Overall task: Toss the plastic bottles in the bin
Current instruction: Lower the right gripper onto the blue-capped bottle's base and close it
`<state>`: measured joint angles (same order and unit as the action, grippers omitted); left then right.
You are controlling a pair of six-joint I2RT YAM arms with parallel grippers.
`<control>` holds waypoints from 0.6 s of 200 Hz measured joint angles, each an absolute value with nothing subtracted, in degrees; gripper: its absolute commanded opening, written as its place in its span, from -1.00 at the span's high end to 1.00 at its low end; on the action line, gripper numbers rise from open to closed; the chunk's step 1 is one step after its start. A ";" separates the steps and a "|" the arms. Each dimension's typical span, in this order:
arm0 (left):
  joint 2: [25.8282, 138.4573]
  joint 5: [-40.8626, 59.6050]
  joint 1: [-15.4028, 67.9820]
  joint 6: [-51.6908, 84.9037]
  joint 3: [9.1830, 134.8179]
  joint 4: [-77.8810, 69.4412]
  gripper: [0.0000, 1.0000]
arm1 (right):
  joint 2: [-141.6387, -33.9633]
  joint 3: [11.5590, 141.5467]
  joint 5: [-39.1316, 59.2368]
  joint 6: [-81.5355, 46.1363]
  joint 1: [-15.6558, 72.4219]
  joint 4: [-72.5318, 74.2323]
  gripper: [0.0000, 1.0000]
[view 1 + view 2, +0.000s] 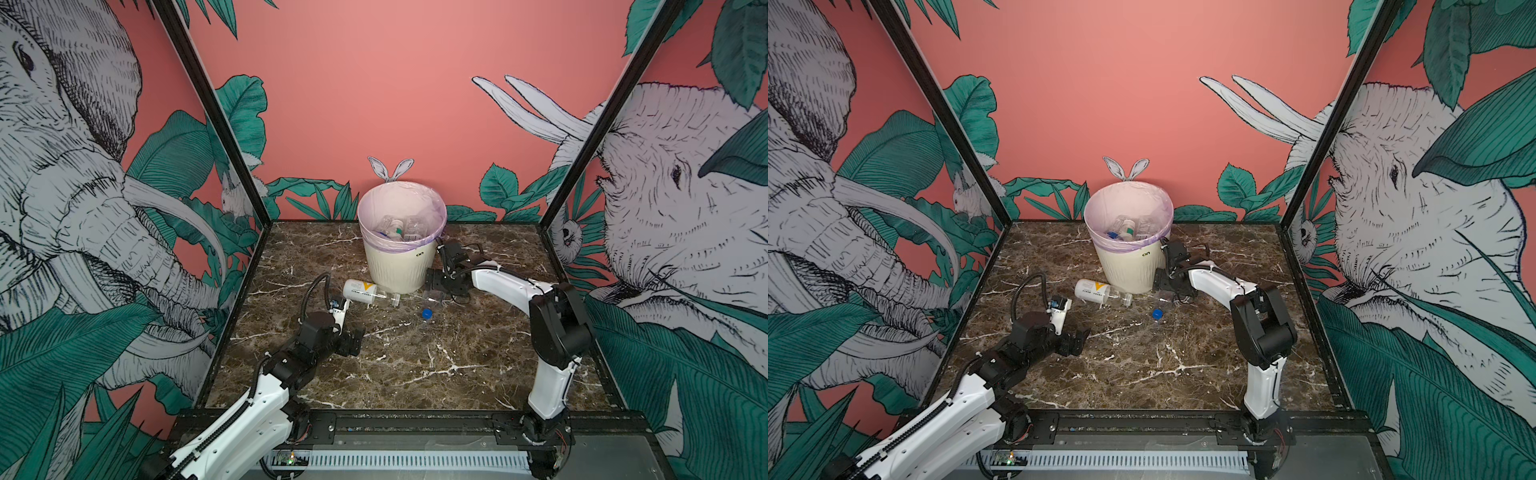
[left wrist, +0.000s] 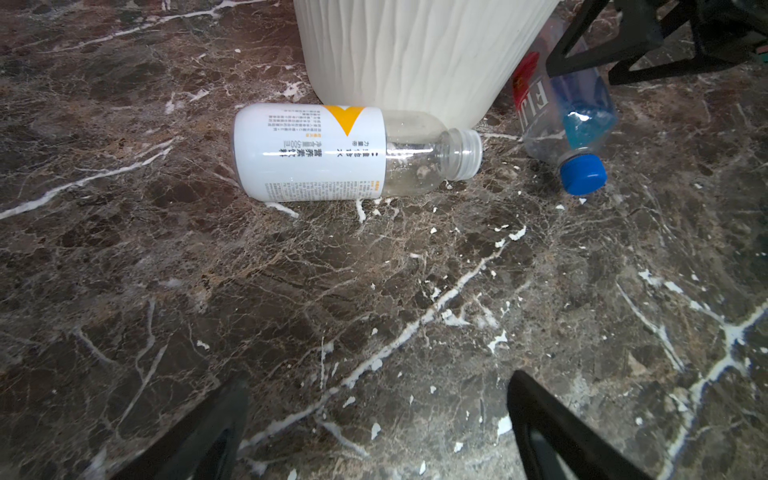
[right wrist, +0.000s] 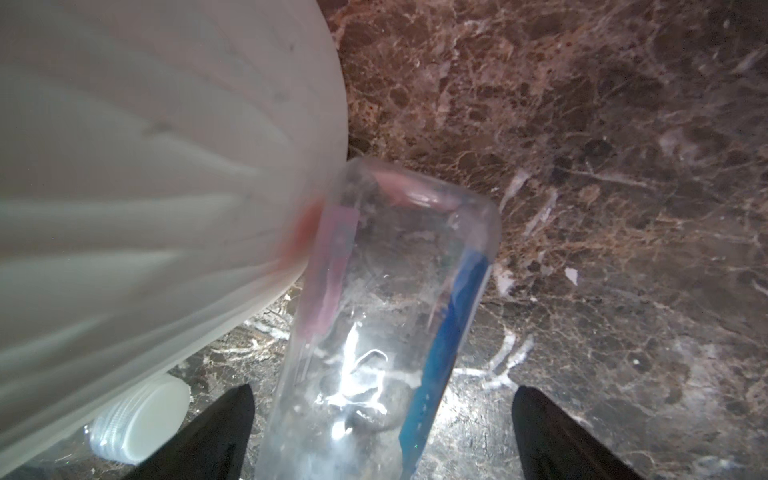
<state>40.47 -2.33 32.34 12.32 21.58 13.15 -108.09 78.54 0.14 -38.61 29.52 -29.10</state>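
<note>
Brown veined marble counter [image 1: 415, 365] fills the lower middle of both top views. At centre stands your cream bin [image 1: 395, 266], pink-lined, with several plastic bottles [image 1: 399, 230] inside. Just below it lie a capped white-labelled bottle [image 1: 361, 289] and, to its right, a clear blue-capped bottle [image 2: 569, 120]. Your right hand [image 3: 384, 390] is spread wide astride the blue-capped bottle, not clamping it. Your left hand [image 1: 353, 338], lower left of the bin, gapes empty over bare counter.

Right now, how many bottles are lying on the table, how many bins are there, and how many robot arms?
Bottles on the table: 2 (white-labelled bottle, blue-capped bottle)
Bin: 1
Robot arms: 2 (left arm, right arm)
Total: 5
</note>
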 measured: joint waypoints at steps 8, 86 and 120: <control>40.42 -2.33 32.34 12.32 21.52 13.15 -0.95 | -108.73 78.72 -0.14 -38.59 29.52 -29.17 -0.98; 39.79 -2.33 32.34 12.32 21.43 12.40 -0.95 | -109.56 77.62 -1.87 -37.95 27.88 -30.37 -0.82; 39.75 -2.28 32.34 12.32 21.26 12.27 -0.94 | -109.49 76.77 -2.39 -37.01 26.98 -31.20 -0.77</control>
